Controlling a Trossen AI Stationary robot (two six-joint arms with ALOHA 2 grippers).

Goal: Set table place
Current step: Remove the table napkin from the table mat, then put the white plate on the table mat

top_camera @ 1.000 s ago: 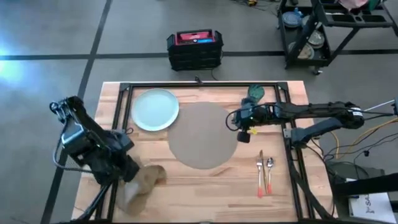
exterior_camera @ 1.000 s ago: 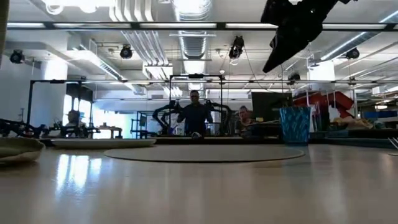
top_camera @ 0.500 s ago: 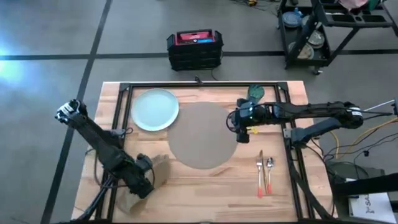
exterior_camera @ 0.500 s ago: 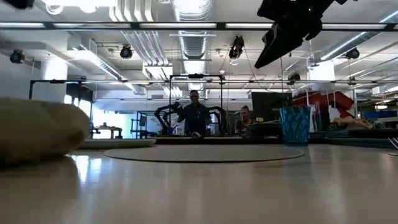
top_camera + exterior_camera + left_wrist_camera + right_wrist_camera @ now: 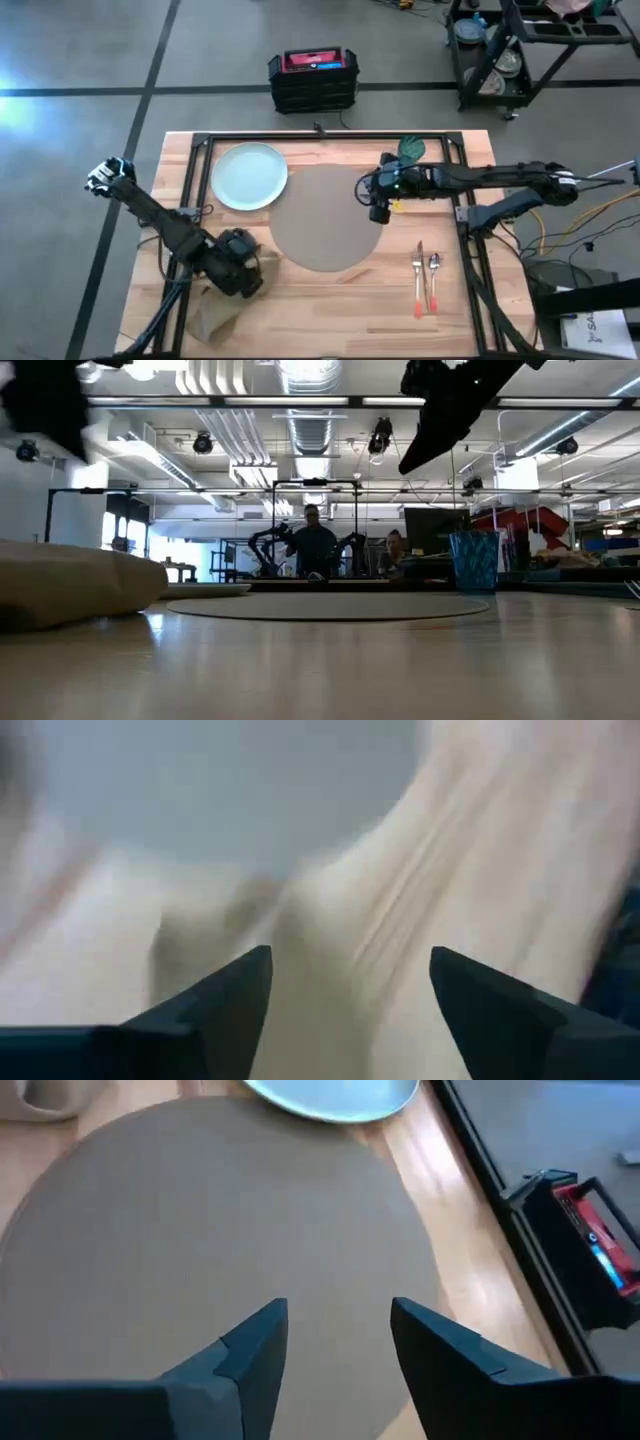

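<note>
Table (image 5: pixel 330 300): light wood top with black rail frame; place setting incomplete.

Mat (image 5: pixel 325 217): round, tan, laid at the table's middle; nothing rests on it. Taken as landmark below.

Plate (image 5: pixel 249 176): pale blue-green, beside the mat on the left arm's side toward the far edge, its rim just meeting the mat; not yet centred on it.

Cup (image 5: pixel 412 149): teal, just off the mat's far rim on the right arm's side.

Fork (image 5: pixel 419 279) and spoon (image 5: pixel 433 277): orange handles, lying parallel, near the mat on the right arm's side toward the near edge.

Napkin (image 5: pixel 228 300): brown cloth, crumpled, near-edge side of the mat, left arm's side.

Left gripper (image 5: pixel 350 990): over the napkin, fingers apart, nothing between them.

Right gripper (image 5: pixel 338 1345): over the mat's rim on the cup side, fingers apart, empty.

Judgement: only the mat is placed; plate, napkin, cutlery and cup all remain to be arranged.
</note>
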